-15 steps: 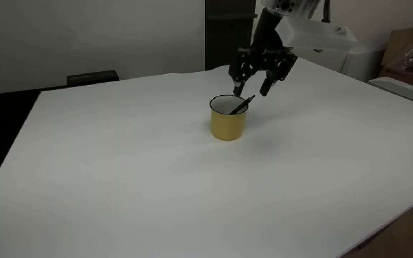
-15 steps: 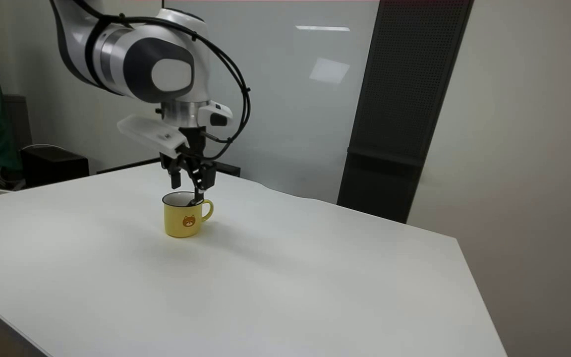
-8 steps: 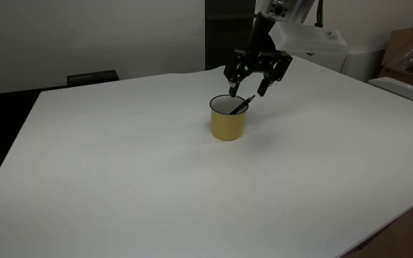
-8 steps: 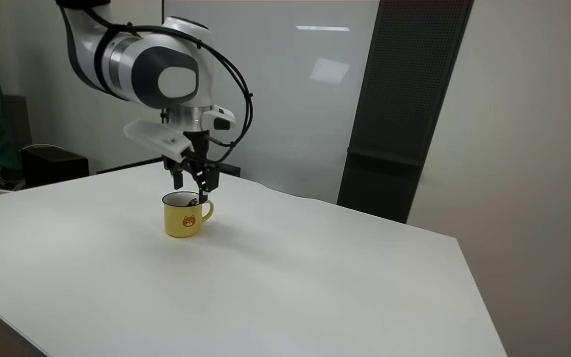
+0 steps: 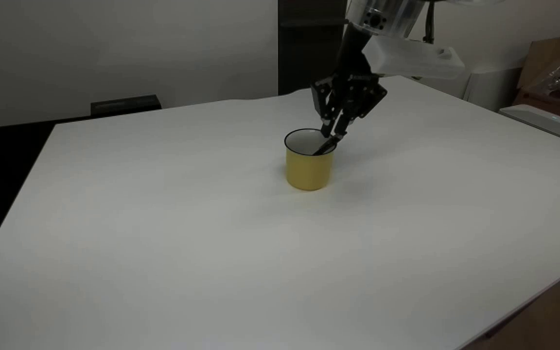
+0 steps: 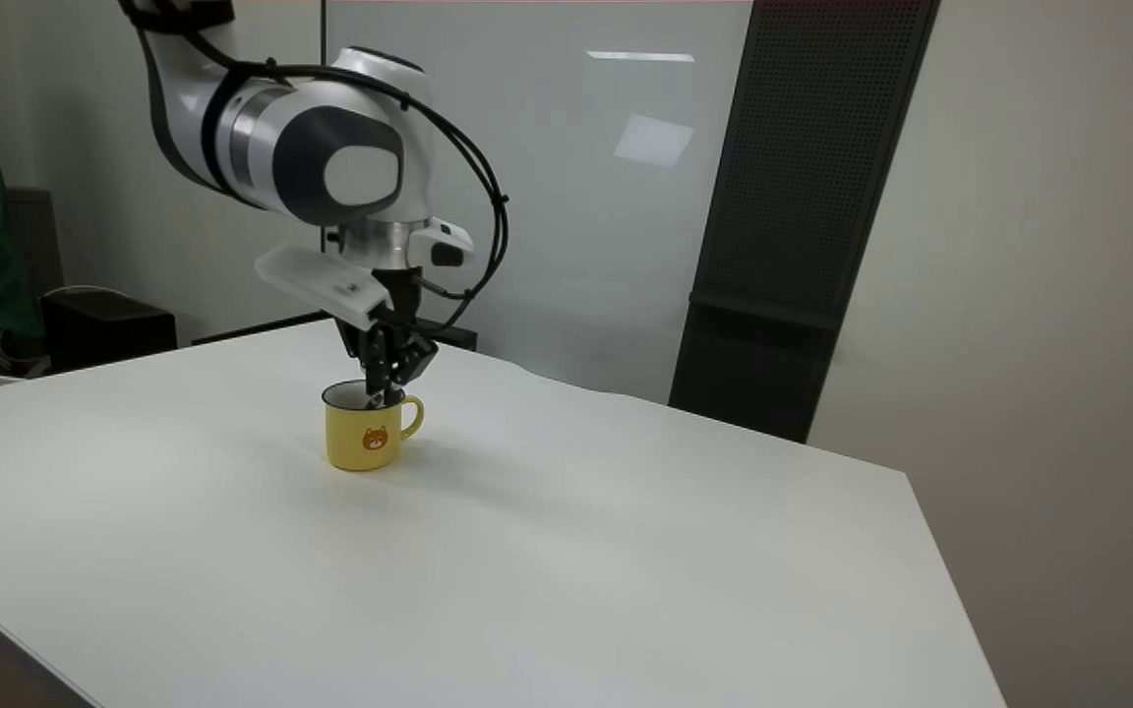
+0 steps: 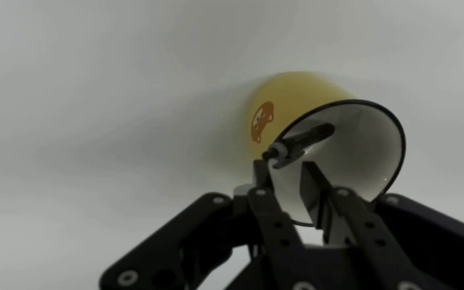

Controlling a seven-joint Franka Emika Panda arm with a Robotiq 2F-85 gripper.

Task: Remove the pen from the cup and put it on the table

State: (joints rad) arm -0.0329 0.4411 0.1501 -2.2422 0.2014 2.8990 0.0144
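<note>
The yellow cup with a dark rim stands upright on the white table; it also shows in the wrist view. The dark pen leans inside the cup, its clip end at the rim. It also shows in an exterior view. My gripper is partly closed, with a gap between its fingers. In the wrist view one fingertip is right by the pen's clip end and the other is over the cup's opening. The pen does not show gripped between the fingers. In an exterior view the gripper is at the cup's rim.
The cup's handle sticks out beside the gripper. A black object is behind the table's back edge. A dark panel and walls stand behind the table. A cardboard box is beyond the table's right side.
My gripper has come down slightly toward the cup's rim and its fingers have moved closer together, from wide open to a narrow gap. The cup has not moved.
</note>
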